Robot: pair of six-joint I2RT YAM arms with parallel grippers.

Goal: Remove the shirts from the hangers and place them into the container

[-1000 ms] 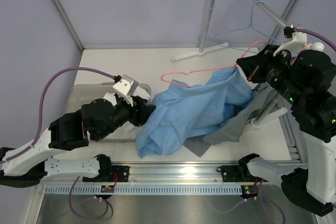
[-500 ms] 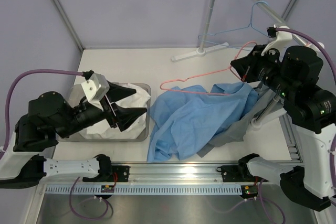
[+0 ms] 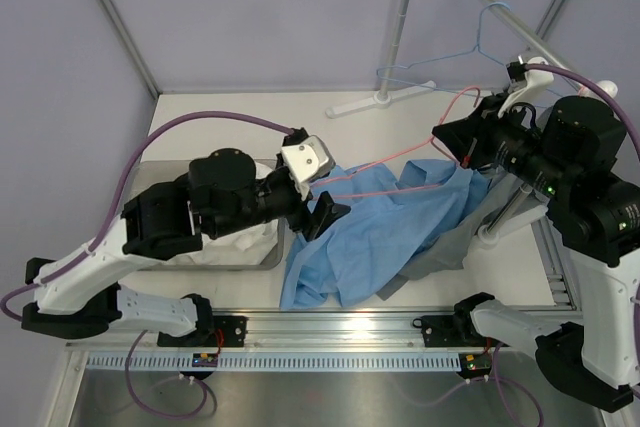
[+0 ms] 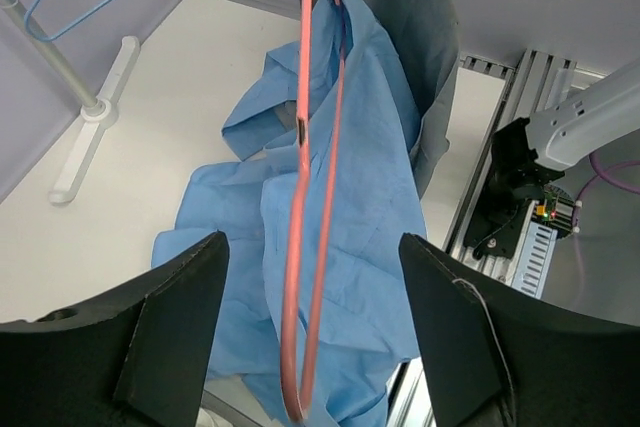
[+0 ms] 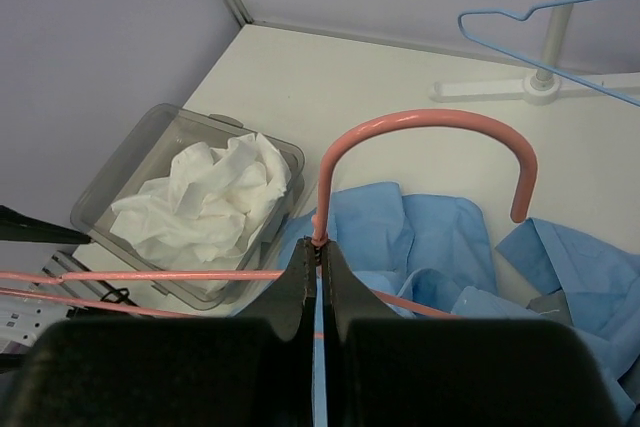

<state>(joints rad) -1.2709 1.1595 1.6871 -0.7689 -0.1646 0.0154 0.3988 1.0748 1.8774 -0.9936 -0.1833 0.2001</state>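
- Blocked across mid-table: heaped light blue shirt (image 3: 380,222), pink hanger (image 4: 302,97) slanting above it.
- Open over bare table (image 3: 350,137) between shirt and rack base (image 3: 375,99).

We looked down from above and behind the arms, over the whole surface (image 3: 250,112). Left wrist view sat close, facing out along the pink hanger (image 4: 299,162) toward the blue shirt (image 4: 370,247); right wrist view faced back along it toward the container (image 5: 120,162). All three shared that shirt.
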